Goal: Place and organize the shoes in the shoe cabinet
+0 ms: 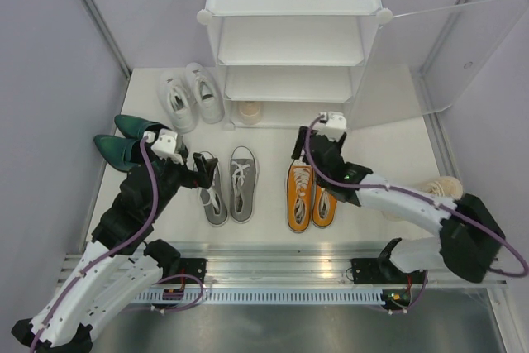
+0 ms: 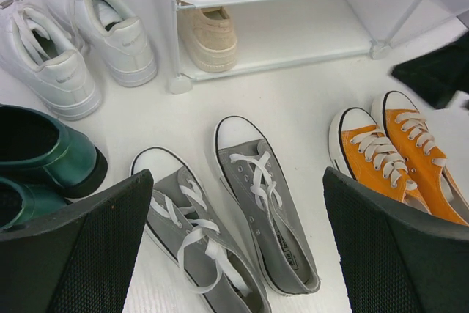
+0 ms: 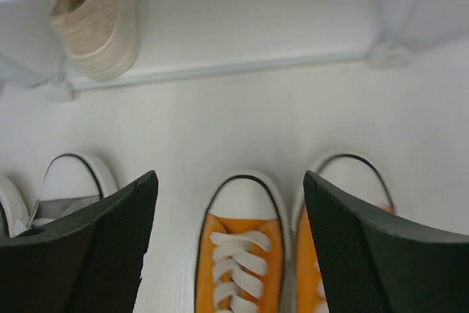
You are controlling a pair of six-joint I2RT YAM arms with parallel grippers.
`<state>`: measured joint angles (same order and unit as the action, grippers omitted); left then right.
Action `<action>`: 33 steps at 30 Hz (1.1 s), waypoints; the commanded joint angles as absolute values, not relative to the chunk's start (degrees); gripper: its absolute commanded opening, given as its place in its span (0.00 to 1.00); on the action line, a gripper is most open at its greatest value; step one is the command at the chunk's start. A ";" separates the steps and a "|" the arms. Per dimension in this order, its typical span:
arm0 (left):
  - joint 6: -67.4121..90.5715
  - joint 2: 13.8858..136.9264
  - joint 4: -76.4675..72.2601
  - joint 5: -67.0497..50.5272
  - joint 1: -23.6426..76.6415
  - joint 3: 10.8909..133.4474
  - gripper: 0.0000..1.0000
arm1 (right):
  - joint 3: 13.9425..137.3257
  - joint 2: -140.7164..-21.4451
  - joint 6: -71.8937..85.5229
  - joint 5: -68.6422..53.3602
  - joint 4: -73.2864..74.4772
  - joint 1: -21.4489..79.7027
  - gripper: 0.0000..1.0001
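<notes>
The white shoe cabinet (image 1: 291, 7) stands at the back, its frosted door (image 1: 450, 43) swung open to the right. One cream shoe (image 1: 250, 112) sits on its bottom shelf; another (image 1: 440, 187) lies at the right behind my right arm. The grey lace-ups (image 1: 228, 189) lie on the floor, and my left gripper (image 1: 207, 169) hangs open over them, empty. In the left wrist view the grey pair (image 2: 265, 203) shows between its fingers (image 2: 80, 254). My right gripper (image 1: 299, 153) stands open above the toe of the left orange shoe (image 3: 238, 262), holding nothing.
White sneakers (image 1: 190, 97) lie left of the cabinet, and the dark green pointed shoes (image 1: 124, 145) lie at the far left next to my left arm. The orange pair (image 1: 311, 197) rests on the floor in front of the cabinet. Grey walls close in both sides.
</notes>
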<state>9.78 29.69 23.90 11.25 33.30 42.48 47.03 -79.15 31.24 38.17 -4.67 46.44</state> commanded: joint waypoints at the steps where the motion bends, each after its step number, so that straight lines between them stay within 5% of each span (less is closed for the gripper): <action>1: 8.09 30.06 22.94 13.27 33.66 43.95 1.00 | 42.98 -64.98 48.12 54.28 19.84 44.66 0.85; 7: 7.82 32.08 23.03 13.27 33.66 43.86 1.00 | 38.59 -46.42 63.72 56.69 45.06 33.85 0.96; 13: 7.82 33.31 23.55 12.57 33.75 44.12 1.00 | 37.44 -48.50 63.72 54.94 49.39 22.08 0.98; 25: 7.82 34.45 23.82 11.08 33.93 44.30 1.00 | 23.65 -53.87 58.19 32.11 28.42 2.38 0.98; 33: 7.82 34.89 23.91 10.46 34.01 44.47 1.00 | 23.20 -59.41 56.95 30.94 24.26 0.53 0.98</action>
<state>9.76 34.68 24.32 11.42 33.63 42.48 22.94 -59.42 57.32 33.21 29.91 1.08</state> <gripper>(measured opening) 0.993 0.982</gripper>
